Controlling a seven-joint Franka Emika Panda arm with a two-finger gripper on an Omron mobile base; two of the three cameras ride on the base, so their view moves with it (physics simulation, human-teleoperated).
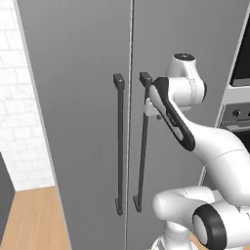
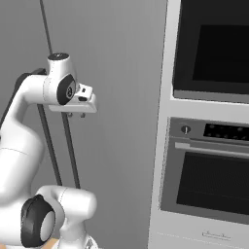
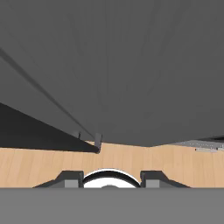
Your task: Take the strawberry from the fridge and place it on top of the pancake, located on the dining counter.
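The gripper (image 2: 76, 115) – grip state unclear – hovers at the right door's handle (image 1: 143, 146), a vertical bar running twelve to six on the closed fridge (image 1: 78, 122) – strawberry presumably inside, unseen

The left base view looks from behind and left of the arm, close up at the shut fridge (image 1: 88, 122), square on to its two long dark handles (image 1: 120, 146), with a strip of white tile wall (image 1: 19, 122) and wood floor (image 1: 34, 219) at the left edge. The right base view looks from behind and right, equally close, catching the fridge's right door (image 2: 121, 121) and the wall oven (image 2: 209, 121) beside it. Both share the fridge front, its handles and the arm's wrist. The hand view points steeply down along the fridge front to the wood floor, with the tool (image 3: 111, 178) at its bottom edge.
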